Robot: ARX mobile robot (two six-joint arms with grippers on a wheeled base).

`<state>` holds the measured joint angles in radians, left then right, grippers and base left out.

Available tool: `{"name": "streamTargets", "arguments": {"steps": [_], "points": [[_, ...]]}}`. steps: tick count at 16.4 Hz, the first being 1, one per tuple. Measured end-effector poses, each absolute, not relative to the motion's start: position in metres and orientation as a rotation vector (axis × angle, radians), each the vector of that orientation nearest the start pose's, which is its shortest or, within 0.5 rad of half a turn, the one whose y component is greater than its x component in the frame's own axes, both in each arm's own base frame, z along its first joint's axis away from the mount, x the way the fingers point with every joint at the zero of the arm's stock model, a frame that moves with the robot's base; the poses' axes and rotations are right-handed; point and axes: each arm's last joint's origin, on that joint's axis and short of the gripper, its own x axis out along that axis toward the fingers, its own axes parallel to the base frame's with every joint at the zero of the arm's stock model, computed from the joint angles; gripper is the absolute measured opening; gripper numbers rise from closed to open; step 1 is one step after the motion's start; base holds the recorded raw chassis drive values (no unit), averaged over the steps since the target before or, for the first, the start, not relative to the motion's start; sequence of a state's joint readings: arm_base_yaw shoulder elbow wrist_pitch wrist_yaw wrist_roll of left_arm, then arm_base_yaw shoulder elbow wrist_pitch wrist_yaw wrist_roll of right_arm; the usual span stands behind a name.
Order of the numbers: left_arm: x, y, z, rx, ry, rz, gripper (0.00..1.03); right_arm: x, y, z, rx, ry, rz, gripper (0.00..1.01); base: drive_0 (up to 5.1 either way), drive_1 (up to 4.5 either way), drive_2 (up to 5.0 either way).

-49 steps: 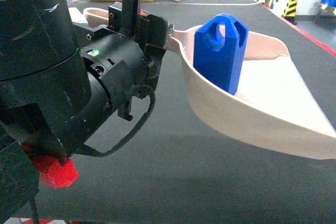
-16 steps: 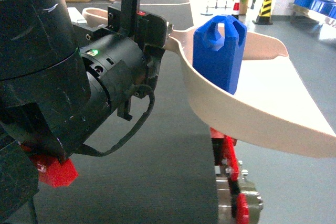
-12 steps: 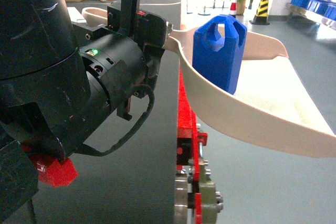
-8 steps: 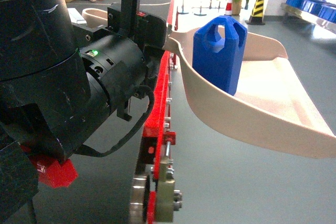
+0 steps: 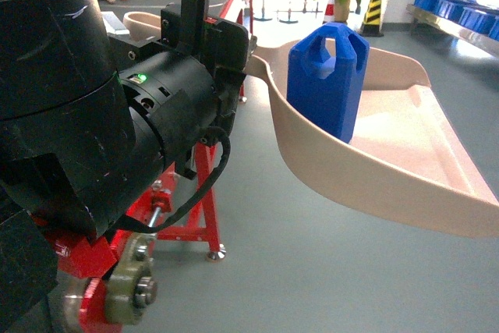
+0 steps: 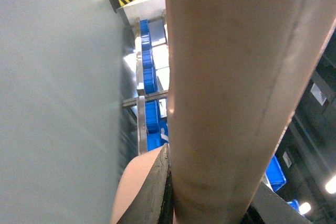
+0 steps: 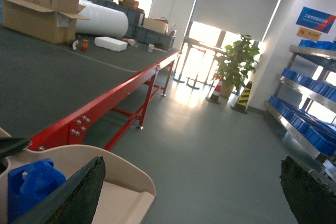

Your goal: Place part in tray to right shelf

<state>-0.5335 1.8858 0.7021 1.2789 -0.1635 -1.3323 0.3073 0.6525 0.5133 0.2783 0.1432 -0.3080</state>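
Observation:
The blue part (image 5: 326, 87) stands upright inside the pale beige tray (image 5: 405, 142), close to its handle end. The tray hangs in the air over the floor. My left gripper (image 6: 210, 203) is shut on the tray's long handle (image 6: 231, 77), which fills the left wrist view. In the head view the left arm's black wrist (image 5: 156, 115) hides the grip. My right gripper (image 7: 194, 192) stands open and empty beside the tray (image 7: 123, 184), with the part (image 7: 29, 184) at its lower left. Steel shelving with blue bins (image 7: 307, 124) lines the right wall; whether it is the right shelf I cannot tell.
A long table on a red frame (image 7: 105, 100) runs along the left, carrying cardboard boxes (image 7: 39, 11) at its far end. Its red leg (image 5: 199, 185) stands below my left arm. A potted plant (image 7: 236, 59) and a striped cone (image 7: 244, 95) stand far ahead on grey floor (image 7: 210, 145).
The table has slid out to the left of the head view, and bare floor now lies under the tray. Tray, part and left arm keep the same pose relative to each other.

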Motion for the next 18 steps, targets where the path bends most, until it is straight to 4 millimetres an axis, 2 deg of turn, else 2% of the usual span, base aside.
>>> {"name": "streamTargets", "arguments": {"steps": [18], "points": [[0.2975, -0.1763, 0.1594, -1.346, 0.186, -0.394, 0.18, 0.1509, 0.0422, 0.3024, -0.276, -0.156, 0.123, 0.98, 5.1, -2.37, -2.4]]}}
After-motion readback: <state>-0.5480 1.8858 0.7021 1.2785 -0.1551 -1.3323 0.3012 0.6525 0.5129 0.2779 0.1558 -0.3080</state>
